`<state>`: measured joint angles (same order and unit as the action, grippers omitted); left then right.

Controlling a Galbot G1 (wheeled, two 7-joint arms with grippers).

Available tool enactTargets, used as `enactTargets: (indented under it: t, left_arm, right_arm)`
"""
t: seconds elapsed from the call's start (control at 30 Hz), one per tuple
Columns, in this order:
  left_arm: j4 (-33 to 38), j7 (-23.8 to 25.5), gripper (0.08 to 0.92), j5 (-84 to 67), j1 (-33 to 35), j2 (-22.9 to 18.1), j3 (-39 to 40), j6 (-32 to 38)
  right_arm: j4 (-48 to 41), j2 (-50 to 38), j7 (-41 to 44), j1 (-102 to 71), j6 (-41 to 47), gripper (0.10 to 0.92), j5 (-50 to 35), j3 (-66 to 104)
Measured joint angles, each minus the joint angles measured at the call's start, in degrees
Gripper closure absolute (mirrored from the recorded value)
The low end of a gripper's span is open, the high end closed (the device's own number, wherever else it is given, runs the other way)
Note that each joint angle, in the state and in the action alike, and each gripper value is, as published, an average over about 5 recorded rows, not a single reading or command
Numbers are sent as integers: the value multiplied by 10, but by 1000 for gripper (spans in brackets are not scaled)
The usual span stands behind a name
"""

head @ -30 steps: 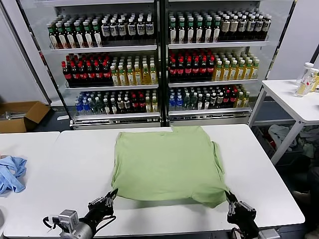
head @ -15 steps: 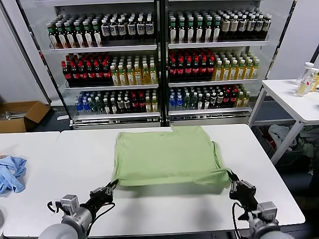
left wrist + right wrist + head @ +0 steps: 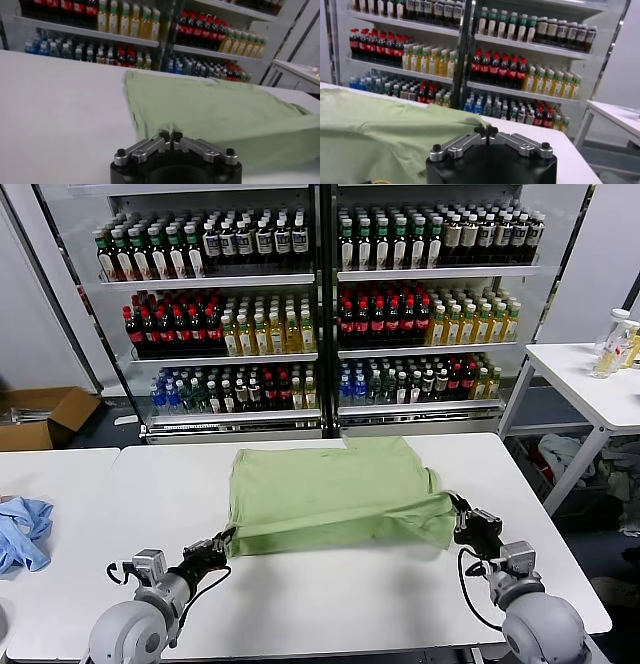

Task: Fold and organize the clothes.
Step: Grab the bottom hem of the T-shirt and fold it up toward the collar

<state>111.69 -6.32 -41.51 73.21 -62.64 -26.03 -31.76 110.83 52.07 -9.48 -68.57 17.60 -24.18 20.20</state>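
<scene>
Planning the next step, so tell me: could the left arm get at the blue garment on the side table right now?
Probably not. The left claw is shut on the near left corner of the green shirt, and the blue garment lies far off to its left on the neighbouring table.

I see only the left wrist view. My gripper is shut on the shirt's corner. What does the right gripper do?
Observer: The right gripper is shut on the shirt's other near corner, on the right side of the table.
Operator: Is the near hem lifted off the table?
Observer: Yes; in the head view the hem hangs between both grippers with a shadow under it, the left gripper lower.
Operator: Anything else nearby?
Observer: A blue garment lies on the next table, to the left.
</scene>
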Motion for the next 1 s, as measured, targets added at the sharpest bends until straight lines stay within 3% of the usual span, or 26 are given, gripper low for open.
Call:
enactTargets:
  t: [0.43,0.53,1.0]
  left_arm:
    - [-49,0,916,16,-44,-10,26,8]
    - [-59,0,881,21,-52,-13,30,9]
    - [-78,-4,480,35,-74,-29,35,23]
  right_arm:
    - [-64,-9,16,81,4,918,36,-50]
    - [-74,-6,18,96,10,900,44,-61]
    - [-71,6,18,89,55,514,60,-67]
